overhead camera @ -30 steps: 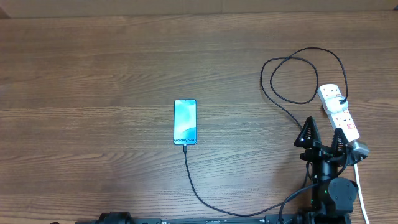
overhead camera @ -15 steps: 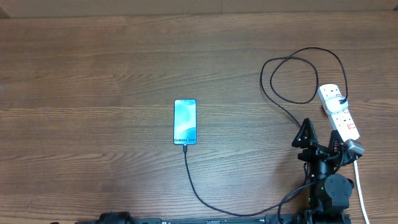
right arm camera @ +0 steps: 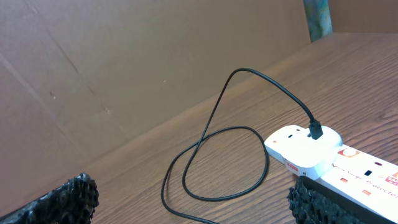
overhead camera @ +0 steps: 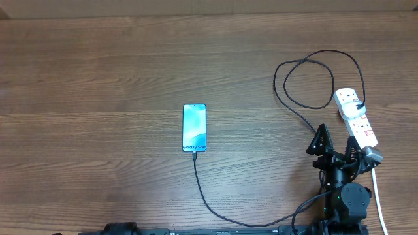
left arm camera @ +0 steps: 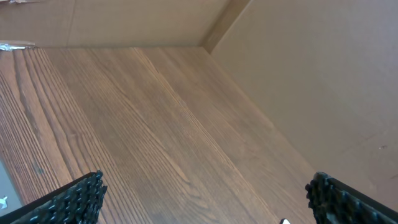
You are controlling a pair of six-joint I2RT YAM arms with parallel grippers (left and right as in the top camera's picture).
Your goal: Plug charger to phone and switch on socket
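Beside right gripper (overhead camera: 336, 144), socket (overhead camera: 354, 115), charger (overhead camera: 195, 166) looped nearby, phone (overhead camera: 194, 127) well apart

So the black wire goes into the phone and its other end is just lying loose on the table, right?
Not quite. The black wire does go into the phone, but its other end is not loose: its plug sits in the white power strip. The right wrist view shows it.
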